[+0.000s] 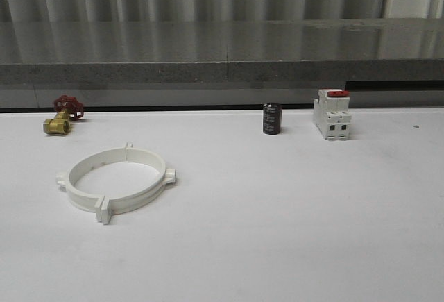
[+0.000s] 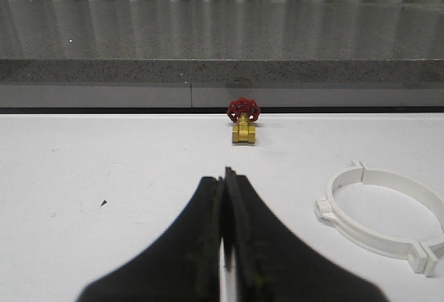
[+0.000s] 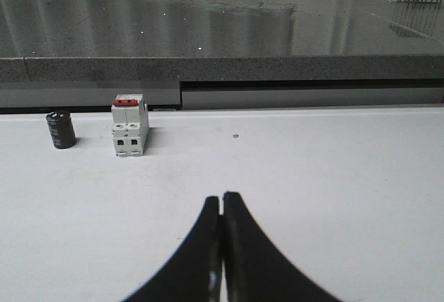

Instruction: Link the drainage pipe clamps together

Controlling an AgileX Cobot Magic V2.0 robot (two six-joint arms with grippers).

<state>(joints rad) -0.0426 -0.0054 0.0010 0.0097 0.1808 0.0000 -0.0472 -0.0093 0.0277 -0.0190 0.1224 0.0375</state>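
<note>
The two drainage pipe clamps (image 1: 115,179) lay on the white desk (image 1: 291,219), on the robot's left side, well apart from the brass valve with the red handwheel (image 1: 62,116) near the back edge. Judged by their look, they were thin moulded plastic: light, fairly stiff but springy enough to flex if squeezed across the ring, and smooth enough to slide on the desk when nudged. The small flange tabs seemed the surest places to take hold, since a claw could pinch them flat; gripping the band wall from above near a tab also looked workable.

The clamps were plain white half-ring bands, and they already sat end to end as a wide ring, with tabs sticking out at the near, far, left and right points. Whether the ends were truly locked could not be told.

The left claw (image 2: 224,198) was pressed closed with nothing in it, hovering over bare desk beside the ring. The right claw (image 3: 222,208) was likewise closed and empty, facing a black cylinder (image 3: 61,130) and a white breaker (image 3: 130,126).
</note>
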